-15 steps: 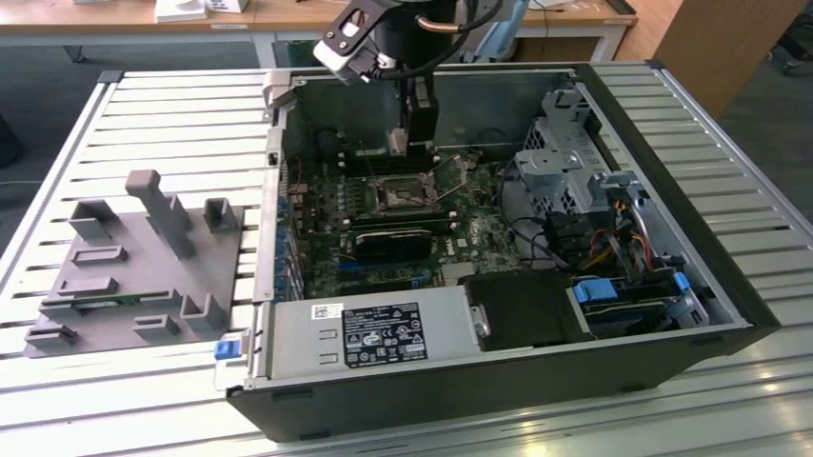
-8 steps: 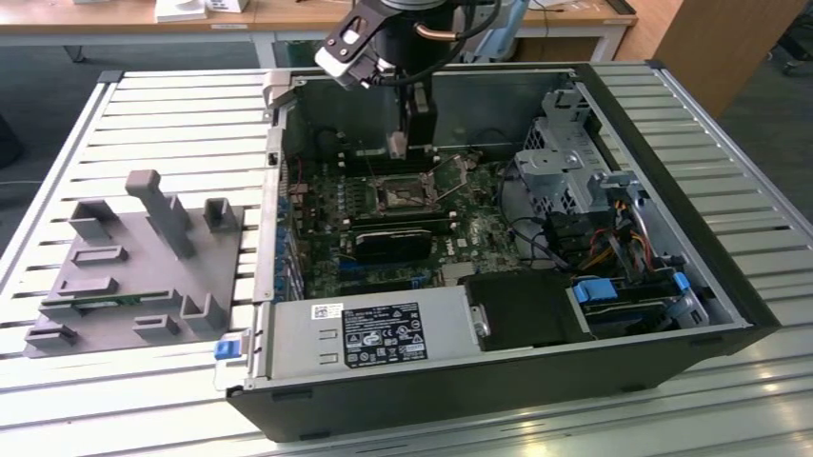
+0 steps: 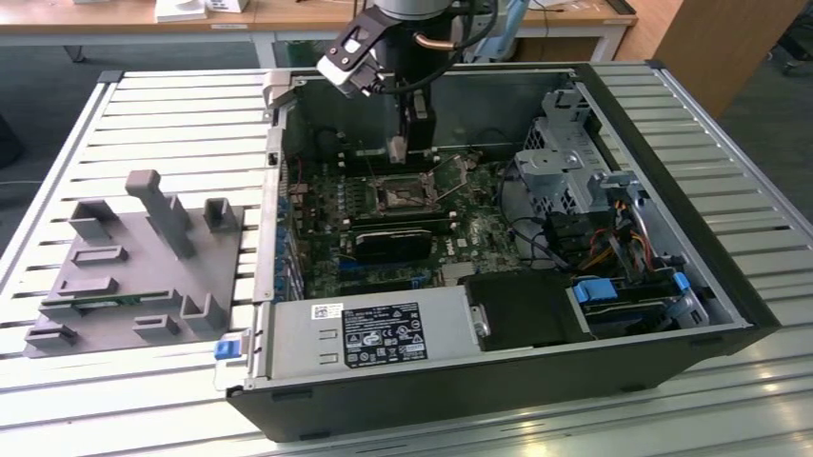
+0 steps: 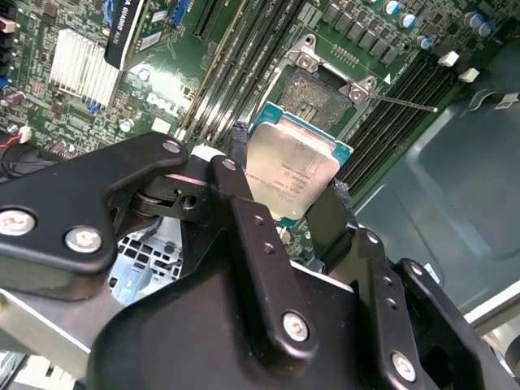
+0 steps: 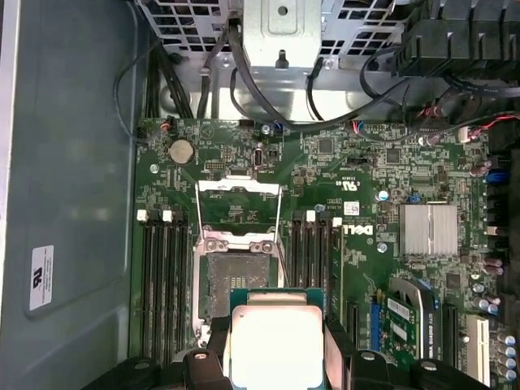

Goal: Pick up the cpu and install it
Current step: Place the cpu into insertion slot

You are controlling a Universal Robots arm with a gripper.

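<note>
My gripper [image 3: 399,149] hangs inside the open computer case [image 3: 711,257], over the green motherboard [image 3: 483,228]. It is shut on the cpu [image 4: 291,169], a flat square chip with a silver top and a green edge, held by two opposite sides between the black fingers [image 4: 237,166]. In the first wrist view the cpu [image 5: 276,345] hovers just off the open socket [image 5: 237,280], with the gripper [image 5: 276,361] around it. The socket [image 4: 318,96] lies bare, its metal load plate [image 5: 240,188] swung up. In the exterior view the socket [image 3: 404,195] is below the gripper.
Memory slots [image 5: 158,284] flank the socket. A black card [image 3: 400,238] and the grey power supply [image 3: 368,333] lie toward the case's near side. A drive cage [image 3: 559,143] with cables fills the exterior view's right. A grey fixture [image 3: 128,257] stands on the slatted table.
</note>
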